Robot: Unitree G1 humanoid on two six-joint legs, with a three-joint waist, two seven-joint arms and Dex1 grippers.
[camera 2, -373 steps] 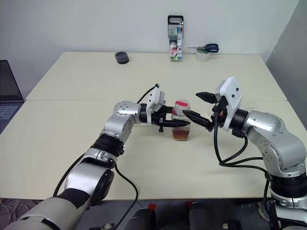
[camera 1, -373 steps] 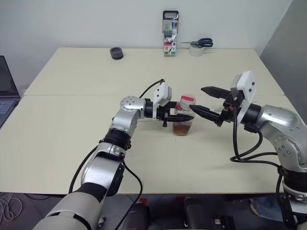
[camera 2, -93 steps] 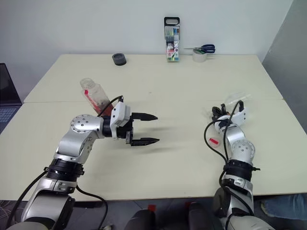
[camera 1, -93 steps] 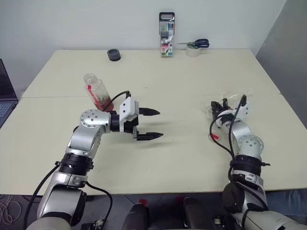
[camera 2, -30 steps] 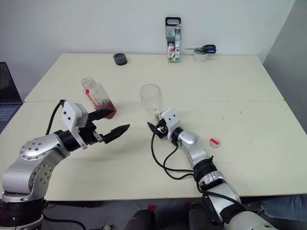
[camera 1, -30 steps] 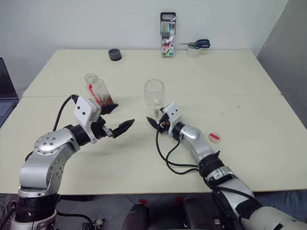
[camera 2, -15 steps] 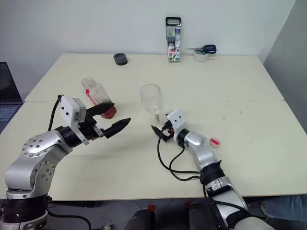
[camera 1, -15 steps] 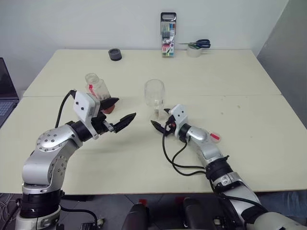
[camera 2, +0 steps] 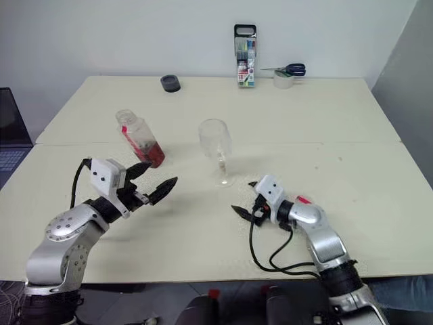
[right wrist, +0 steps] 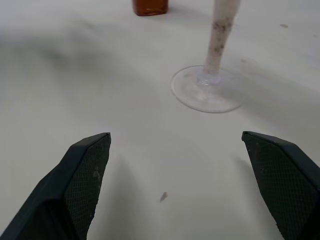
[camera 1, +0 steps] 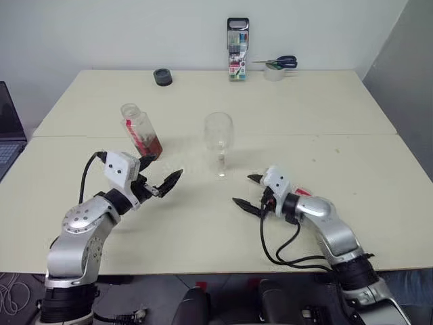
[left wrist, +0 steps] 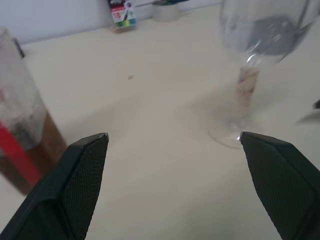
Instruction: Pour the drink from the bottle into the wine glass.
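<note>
A cream table [camera 1: 338, 115] is set against a white wall. The bottle [camera 1: 141, 131] and glass [camera 1: 218, 140] are stood mid-table, apart. Both grippers, left [camera 1: 162, 179] and right [camera 1: 247, 192], are held with jaws spread, empty.

Uncapped clear plastic bottle [camera 1: 140, 131] standing on table, reddish-brown drink [camera 1: 150, 146] low inside, empty wine glass [camera 1: 218, 141] upright nearby

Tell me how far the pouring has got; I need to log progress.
Done: the bottle stands uncapped on the table, its red cap lying near the right arm, with the wine glass set beside it. In hand: nothing; left pincer and right pincer are open. Left: the glass looks empty, the drink unpoured.
</note>
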